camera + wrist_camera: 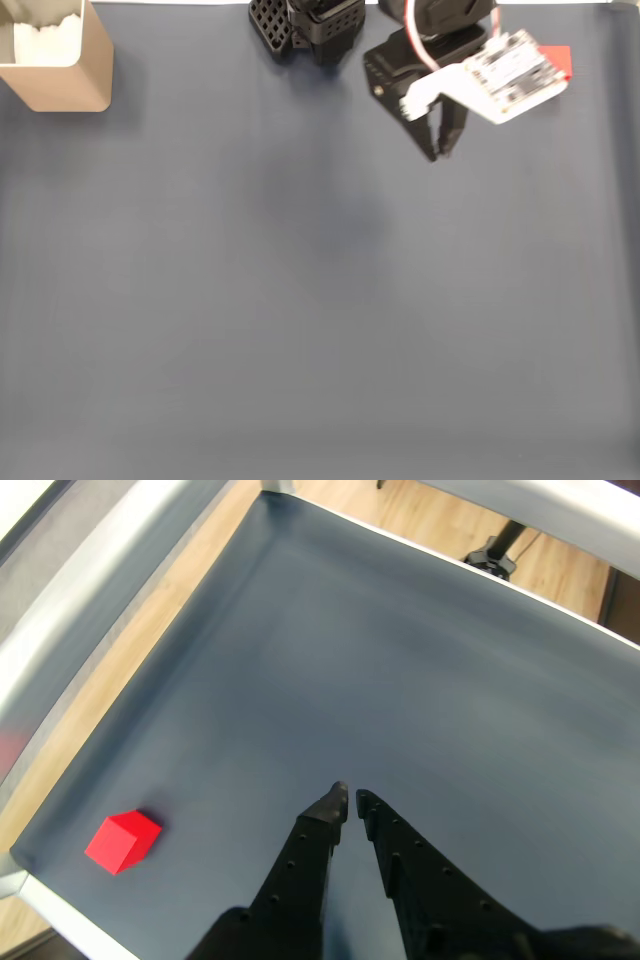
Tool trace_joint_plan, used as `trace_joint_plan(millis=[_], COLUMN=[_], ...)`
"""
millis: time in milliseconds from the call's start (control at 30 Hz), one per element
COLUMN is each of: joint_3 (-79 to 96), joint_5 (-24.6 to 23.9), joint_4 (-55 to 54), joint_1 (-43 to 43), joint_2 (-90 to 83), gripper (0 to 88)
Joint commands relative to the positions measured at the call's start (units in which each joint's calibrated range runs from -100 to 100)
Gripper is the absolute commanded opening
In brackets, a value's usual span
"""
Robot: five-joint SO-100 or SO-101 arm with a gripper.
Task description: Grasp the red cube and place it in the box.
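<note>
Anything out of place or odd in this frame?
Nothing spilled or damaged. The red cube sits tight in a corner of the mat, partly hidden behind the arm in the fixed view. The hand holds nothing.

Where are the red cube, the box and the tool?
red cube (122,842): wrist view, middle of its lit faces, near the mat's corner.
box (70,85): fixed view, tan outer wall, top-left corner.
tool (349,800): wrist view, midway between the nearly closed black fingertips.
</note>
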Motion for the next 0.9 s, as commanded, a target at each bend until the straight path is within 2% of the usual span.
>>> trace_joint_plan(millis=[0, 867], joint_3=[-3.8, -6.6], joint_5=[0.1, 3.1], joint_4=[0.4, 3.2], joint_1=[-4.0, -25.9], joint_2=[0.5, 1.8], gripper=[0.7, 1.8])
